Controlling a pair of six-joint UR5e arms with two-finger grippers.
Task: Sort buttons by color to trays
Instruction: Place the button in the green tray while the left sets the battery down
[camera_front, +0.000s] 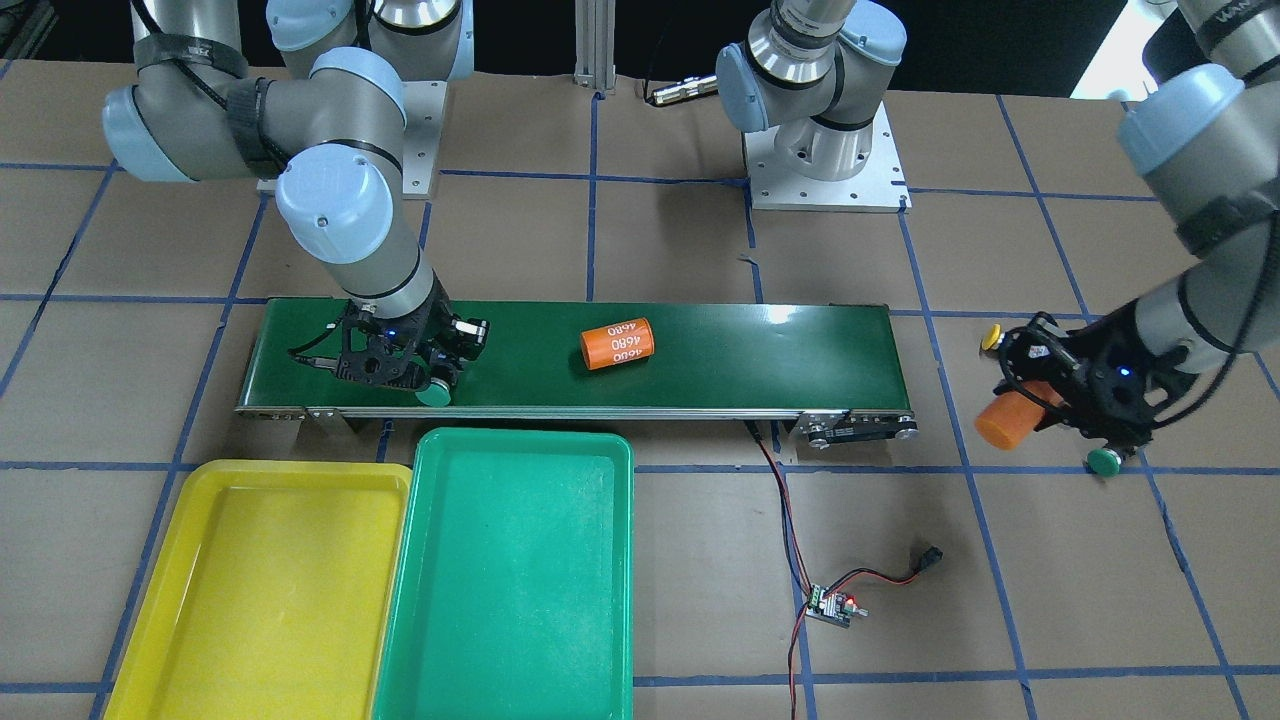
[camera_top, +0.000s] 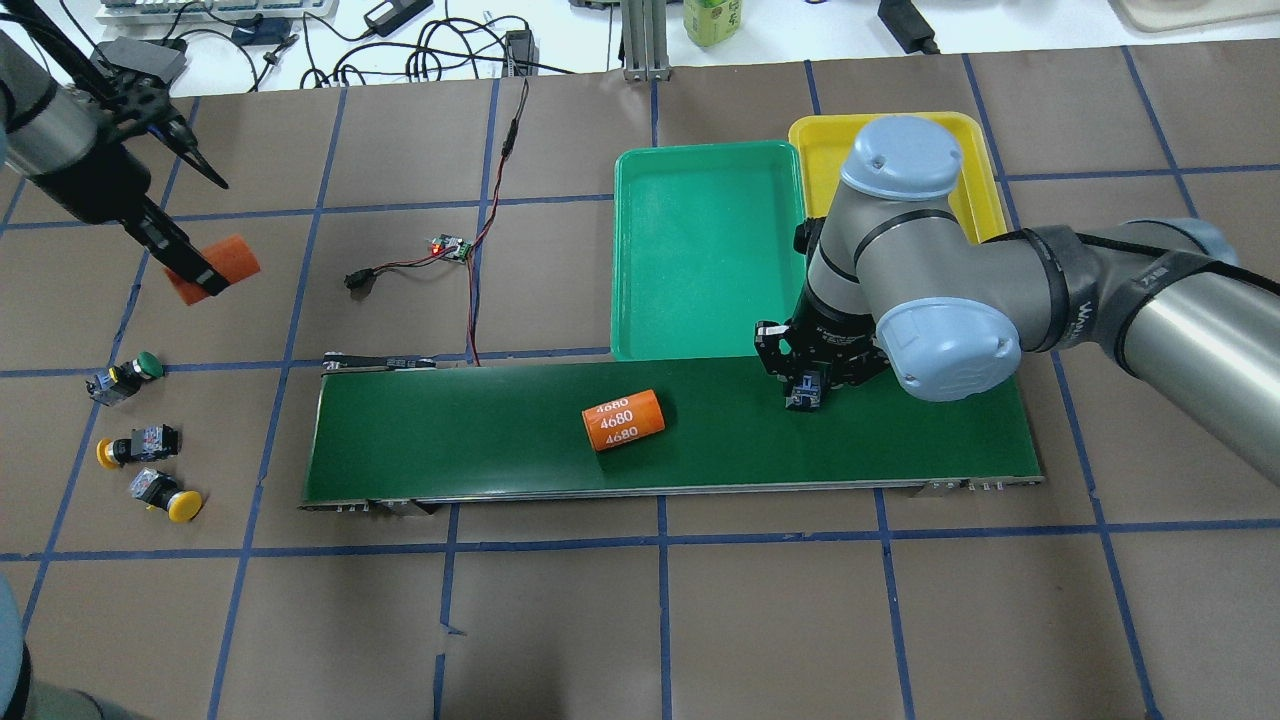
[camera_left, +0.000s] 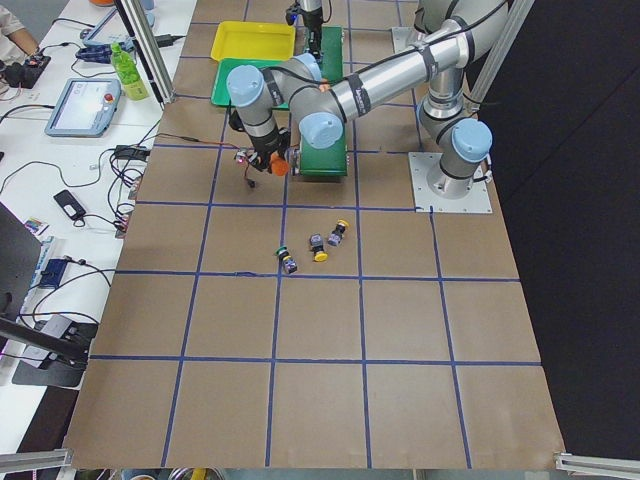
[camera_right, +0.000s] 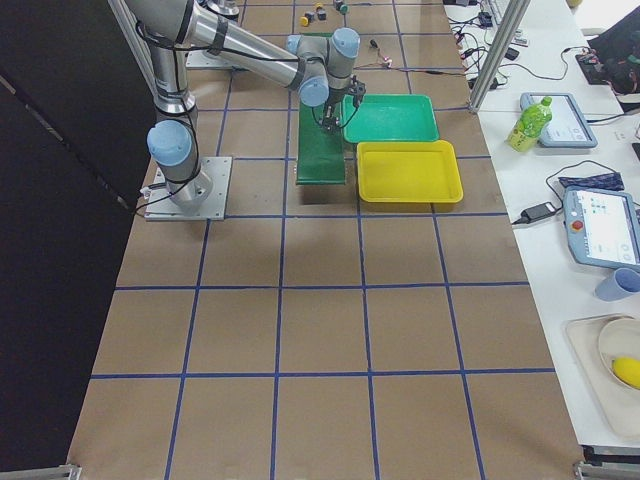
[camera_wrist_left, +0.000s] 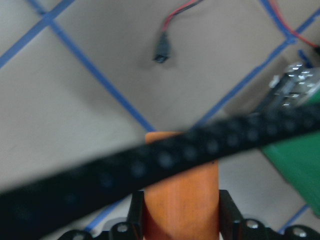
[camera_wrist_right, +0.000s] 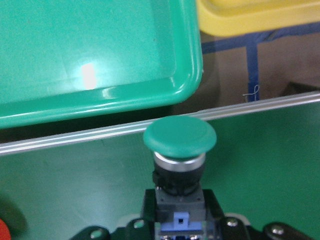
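My right gripper (camera_front: 428, 382) hangs low over the near edge of the belt, shut on a green button (camera_wrist_right: 180, 141) whose cap points toward the green tray (camera_front: 510, 580). The yellow tray (camera_front: 260, 590) lies beside the green one; both hold nothing. My left gripper (camera_top: 200, 275) is off the belt's other end, shut on an orange cylinder (camera_top: 225, 262) and raised above the table. A green button (camera_top: 125, 378) and two yellow buttons (camera_top: 135, 447) (camera_top: 165, 495) lie loose on the table near it.
A second orange cylinder marked 4680 (camera_top: 623, 420) lies mid-belt on the dark-green conveyor (camera_front: 750, 350). A small controller board (camera_front: 835, 605) with red and black wires sits near the belt's end. Blue tape lines grid the brown table.
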